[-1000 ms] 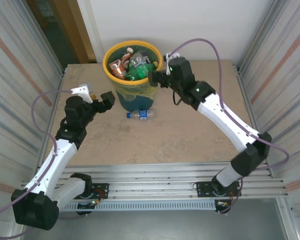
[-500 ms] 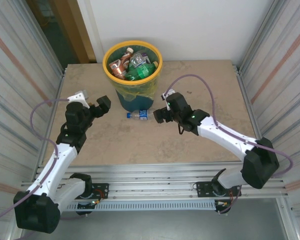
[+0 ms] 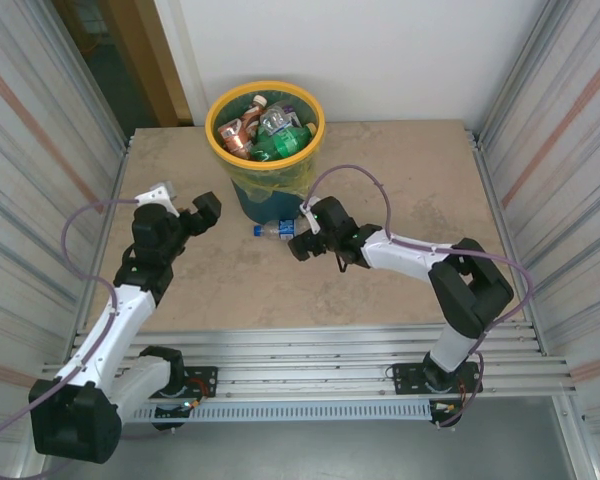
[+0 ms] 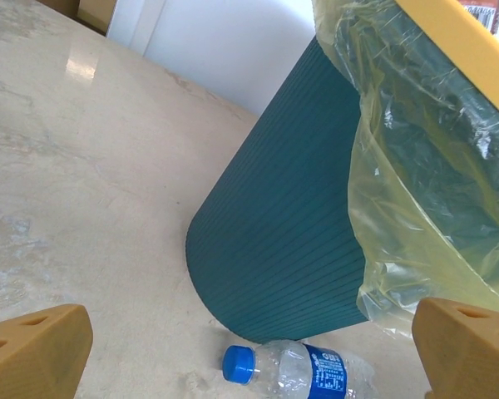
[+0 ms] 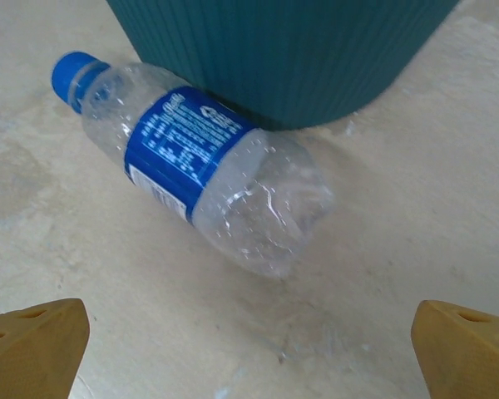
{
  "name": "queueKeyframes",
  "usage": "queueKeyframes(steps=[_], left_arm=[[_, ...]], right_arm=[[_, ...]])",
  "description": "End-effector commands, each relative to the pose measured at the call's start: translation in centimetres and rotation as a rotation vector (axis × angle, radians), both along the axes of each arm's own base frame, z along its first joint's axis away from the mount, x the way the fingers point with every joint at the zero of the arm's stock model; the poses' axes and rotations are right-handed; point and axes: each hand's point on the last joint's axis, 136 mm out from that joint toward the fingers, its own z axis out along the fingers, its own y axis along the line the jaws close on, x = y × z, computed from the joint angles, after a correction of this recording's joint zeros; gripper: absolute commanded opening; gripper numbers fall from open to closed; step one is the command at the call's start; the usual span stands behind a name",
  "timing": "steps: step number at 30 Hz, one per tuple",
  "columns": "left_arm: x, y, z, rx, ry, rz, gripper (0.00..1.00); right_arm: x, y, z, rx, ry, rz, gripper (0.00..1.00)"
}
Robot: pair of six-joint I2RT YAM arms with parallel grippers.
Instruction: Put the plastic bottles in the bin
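Right, one bin (image 3: 213,130) on the bench (image 3: 400,180), standing at the 12 o'clock edge in the overhead view. It has a yellow rim and a teal body, with one yellow-green bag liner (image 4: 416,191) hanging over the side. Inside is a heap of crushed bottles. I pick out one green bottle (image 3: 283,143), one brown-orange bottle (image 3: 236,135) and one clear bottle (image 3: 274,121) on top. More are packed around them, but the full count can't be told from up here.

Out on the bench there is exactly one loose bottle (image 3: 280,229). It lies on its side at the bin's 6 o'clock, tucked against the foot of the teal wall. It is clear and dented, with one blue cap (image 5: 76,73) and one blue label (image 5: 183,145). In the overhead view the cap points to 9 o'clock.

Two arms, two hands. The right hand (image 3: 297,242) is down low at the loose bottle's 4 o'clock, just beside it, fingers spread wide and gripping nothing. On its wrist camera, both tan fingertips (image 5: 35,345) sit at the bottom corners with the bottle lying between and beyond them, untouched.

The left hand (image 3: 185,200) hangs at the bin's 8 o'clock, well apart from the loose bottle. Its two fingers are also wide apart and empty, and its camera looks across at the bin wall and the blue cap.
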Motion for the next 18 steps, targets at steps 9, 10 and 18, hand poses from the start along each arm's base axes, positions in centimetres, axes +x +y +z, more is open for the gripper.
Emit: queueKeyframes(steps=[9, 10, 18], left_arm=[[0.5, 0.2, -0.4, -0.024, -0.002, 0.007, 0.99], [0.6, 0.2, -0.5, -0.024, 0.001, 0.007, 0.99], [0.7, 0.1, -1.0, -0.025, 0.015, 0.004, 0.99]], right_arm=[[3.5, 3.4, 0.0, 0.122, -0.019, 0.105, 0.98], [3.6, 3.6, -0.2, 0.126, -0.013, 0.113, 0.98], [3.6, 5.1, -1.4, 0.122, 0.026, 0.149, 0.98]])
